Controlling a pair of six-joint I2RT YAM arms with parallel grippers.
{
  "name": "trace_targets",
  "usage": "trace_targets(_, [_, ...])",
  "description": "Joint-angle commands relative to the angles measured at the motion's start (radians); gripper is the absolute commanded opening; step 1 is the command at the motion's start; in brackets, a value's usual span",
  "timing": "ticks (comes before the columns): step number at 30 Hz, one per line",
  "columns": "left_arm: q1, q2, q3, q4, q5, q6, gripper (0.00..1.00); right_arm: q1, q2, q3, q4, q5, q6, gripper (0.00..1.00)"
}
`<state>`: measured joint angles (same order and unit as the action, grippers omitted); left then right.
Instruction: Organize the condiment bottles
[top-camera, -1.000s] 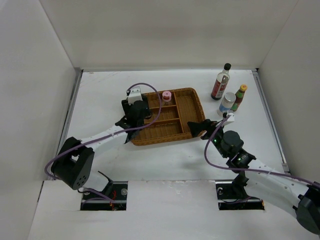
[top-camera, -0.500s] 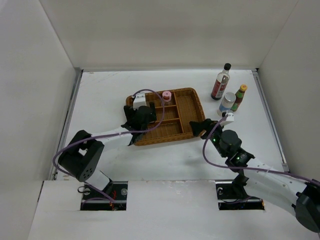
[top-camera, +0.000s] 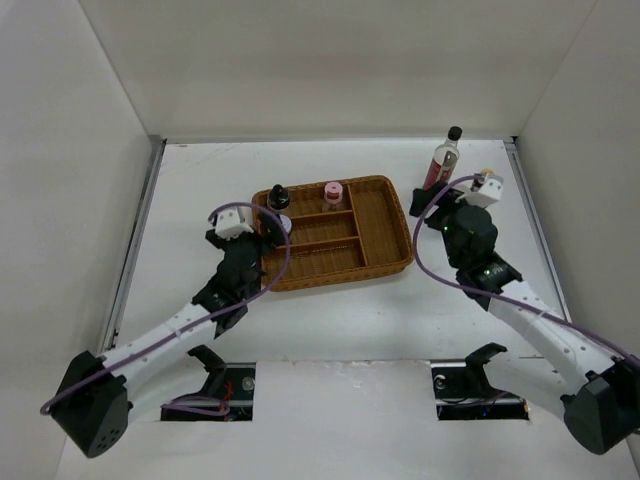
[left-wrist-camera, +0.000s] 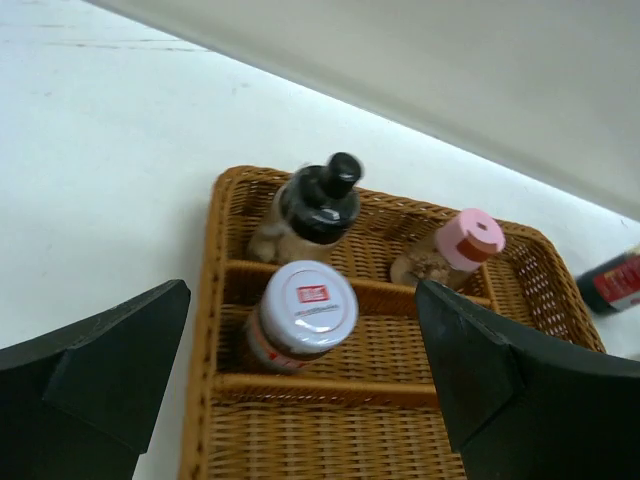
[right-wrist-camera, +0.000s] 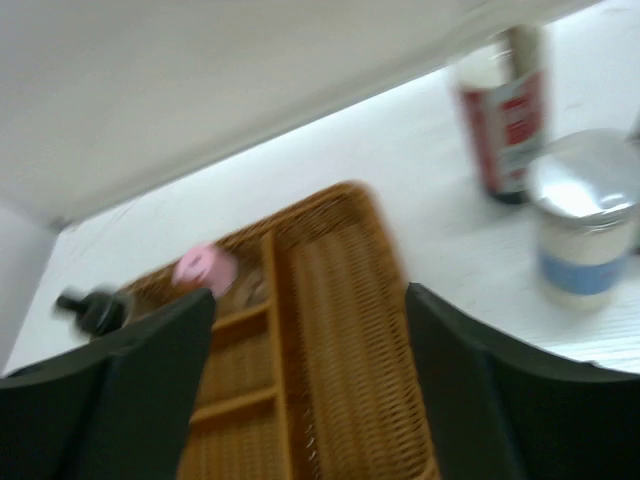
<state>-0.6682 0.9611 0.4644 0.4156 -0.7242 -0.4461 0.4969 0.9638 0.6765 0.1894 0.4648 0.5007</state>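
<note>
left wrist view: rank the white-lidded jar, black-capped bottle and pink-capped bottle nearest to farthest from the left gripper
1. white-lidded jar: left end of the wicker tray's middle row, nearest.
2. black-capped bottle: back-left compartment, just behind the jar.
3. pink-capped bottle: back row, off to the right, farthest.

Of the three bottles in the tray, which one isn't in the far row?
The white-lidded jar with a red logo on top. It stands one row nearer; the black-capped bottle and the pink-capped bottle stand in the far row.

Six condiment bottles (left-wrist-camera: 300, 315) show, three inside the one wicker tray (top-camera: 385, 225), three outside.
</note>
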Motion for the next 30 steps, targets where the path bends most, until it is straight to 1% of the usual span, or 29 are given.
trace_targets(1, [0.009,-0.093,-0.113,0.032,-0.083,-0.051,1.00,-0.115,0.058,0.104,-0.086,0.086,-0.083,0.91])
trace_targets(3, [0.026,-0.133,-0.168,0.034,-0.069,-0.086,1.00,-0.186,0.116,0.142,-0.113,0.084,-0.088,0.98])
trace_targets(4, [0.032,-0.143,-0.193,0.035,-0.057,-0.106,1.00,-0.215,0.151,0.167,-0.129,0.080,-0.096,0.99])
trace_targets(8, [0.089,-0.140,-0.277,0.100,-0.012,-0.175,1.00,-0.290,0.292,0.253,-0.185,0.074,-0.114,1.00])
trace_targets(11, [0.117,-0.137,-0.308,0.149,0.048,-0.184,1.00,-0.306,0.386,0.313,-0.211,0.067,-0.131,1.00])
trace_targets(16, [0.123,-0.130,-0.319,0.157,0.057,-0.195,1.00,-0.317,0.499,0.400,-0.263,0.067,-0.146,1.00])
trace_targets(25, [0.123,-0.088,-0.323,0.190,0.065,-0.210,1.00,-0.355,0.588,0.408,-0.251,0.069,-0.145,1.00])
trace_targets(27, [0.123,-0.078,-0.322,0.195,0.062,-0.212,1.00,-0.358,0.611,0.413,-0.242,0.063,-0.143,0.94])
trace_targets(28, [0.123,-0.073,-0.322,0.199,0.060,-0.212,1.00,-0.358,0.621,0.416,-0.240,0.060,-0.143,0.88])
trace_targets(30, [0.126,-0.067,-0.323,0.206,0.063,-0.212,1.00,-0.357,0.635,0.423,-0.235,0.058,-0.142,0.71])
